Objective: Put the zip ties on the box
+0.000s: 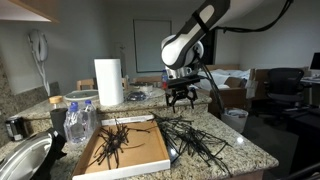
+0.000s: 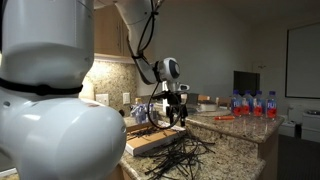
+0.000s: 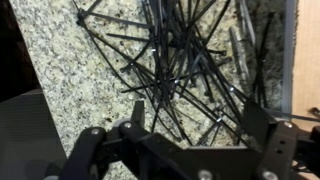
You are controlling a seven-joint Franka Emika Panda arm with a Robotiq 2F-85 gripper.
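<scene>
A large tangle of black zip ties (image 1: 196, 140) lies on the granite counter; it also shows in an exterior view (image 2: 182, 152) and fills the wrist view (image 3: 185, 60). A smaller clump of zip ties (image 1: 112, 146) lies in the shallow brown cardboard box (image 1: 140, 155), which stands beside the pile, and the box also shows in an exterior view (image 2: 143, 145). My gripper (image 1: 181, 98) hangs open and empty a little above the counter pile, fingers pointing down. In the wrist view my two fingertips (image 3: 197, 118) stand apart over the strips. The box's edge (image 3: 306, 60) shows at the right.
A white paper towel roll (image 1: 108, 82) stands behind the box. A round metal bowl (image 1: 22, 160) sits at the near left, and two clear plastic bottles stand beside the box. Water bottles (image 2: 254, 103) stand on the far counter. The counter edge is close to the pile.
</scene>
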